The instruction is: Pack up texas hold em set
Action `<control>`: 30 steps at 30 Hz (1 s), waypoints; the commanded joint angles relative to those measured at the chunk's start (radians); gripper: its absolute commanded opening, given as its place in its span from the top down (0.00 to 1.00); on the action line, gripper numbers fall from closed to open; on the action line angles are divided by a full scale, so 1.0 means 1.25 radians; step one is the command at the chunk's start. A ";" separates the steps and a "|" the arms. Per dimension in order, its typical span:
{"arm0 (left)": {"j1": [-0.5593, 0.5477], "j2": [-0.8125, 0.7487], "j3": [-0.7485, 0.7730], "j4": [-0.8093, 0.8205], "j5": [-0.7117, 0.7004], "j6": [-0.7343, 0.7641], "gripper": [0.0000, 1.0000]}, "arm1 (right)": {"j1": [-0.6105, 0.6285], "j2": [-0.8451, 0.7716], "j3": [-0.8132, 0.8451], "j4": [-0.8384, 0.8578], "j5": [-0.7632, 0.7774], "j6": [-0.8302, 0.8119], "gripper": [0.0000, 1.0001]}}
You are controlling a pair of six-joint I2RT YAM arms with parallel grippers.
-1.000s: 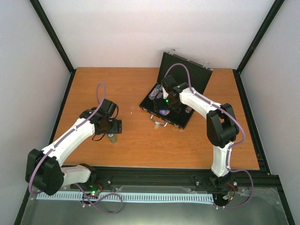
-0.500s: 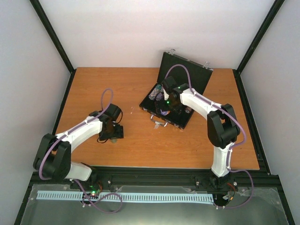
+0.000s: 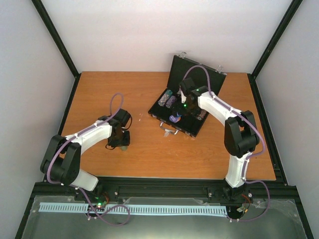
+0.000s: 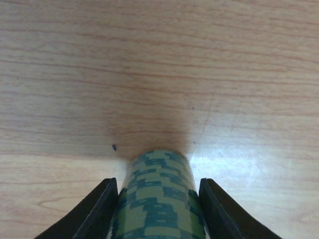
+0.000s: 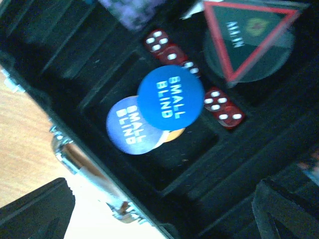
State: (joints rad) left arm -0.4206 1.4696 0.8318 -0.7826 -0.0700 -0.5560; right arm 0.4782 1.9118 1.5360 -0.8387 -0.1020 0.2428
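Top external view: the black case [image 3: 158, 113] sits open on the table [image 3: 114, 89], near the far edge and a bit toward the right side. Its lid [image 3: 209, 79] stands up at the back. In the left end of the case lie two chip stacks [image 3: 164, 98], side by side. The right claw [image 3: 185, 101] hangs over the middle of the case.

The right wrist view looks down into the case. In one pocket a dark blue disc [image 5: 170, 97] lies partly on top of a pale blue disc [image 5: 128, 127]. Both say SMALL BLIND. An orange disc [image 5: 174, 134] peeks out from under them. Small red dice [image 5: 223, 107] lie in a row just beside the discs. A red and black triangle [image 5: 249, 30] rests in the next pocket. The silver handle [image 5: 82, 162] shows on the case edge. The right claw [image 5: 162, 189] is spread wide, with nothing between its fingers [image 5: 35, 214].

The left claw [image 3: 121, 141] is on the left part of the table, nearer the near edge and well apart from the case. In the left wrist view it [image 4: 158, 186] is squeezed tight around a green chip stack [image 4: 158, 209], one finger on each side. I cannot tell if the stack touches the wood.
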 commanded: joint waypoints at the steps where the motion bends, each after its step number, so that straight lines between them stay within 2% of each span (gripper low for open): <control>1: 0.004 -0.048 0.101 -0.055 0.056 0.051 0.99 | -0.050 -0.041 -0.005 -0.005 0.008 -0.008 0.02; 3: 0.004 -0.087 0.167 -0.067 0.118 0.080 0.99 | -0.074 -0.048 -0.007 -0.003 0.017 -0.004 0.02; 5: 0.004 -0.152 0.209 -0.024 0.178 0.098 0.99 | -0.101 -0.056 -0.014 0.007 0.026 0.004 0.02; 8: 0.003 -0.205 0.217 0.089 0.226 0.080 0.99 | -0.135 -0.064 -0.022 0.024 0.039 0.013 0.02; 11: -0.001 -0.186 0.187 0.219 0.230 0.048 0.99 | -0.148 -0.063 -0.025 0.043 0.076 0.010 0.02; 15: -0.014 -0.060 0.211 0.373 0.216 0.007 0.99 | -0.160 -0.056 -0.032 0.069 0.119 0.013 0.02; 19: -0.045 0.103 0.323 0.460 0.209 -0.017 0.99 | -0.185 -0.049 -0.048 0.106 0.141 0.016 0.02; 24: -0.095 0.273 0.477 0.471 0.168 -0.021 0.99 | -0.222 -0.038 -0.050 0.121 0.129 0.013 0.02; 30: -0.108 0.385 0.530 0.475 0.155 -0.066 0.99 | -0.249 -0.033 -0.050 0.131 0.120 0.006 0.02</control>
State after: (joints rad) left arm -0.5495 1.9125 1.4261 -0.2710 0.1436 -0.5896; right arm 0.1837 1.8656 1.4815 -0.7044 0.0433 0.2516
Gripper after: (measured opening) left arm 0.404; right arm 0.982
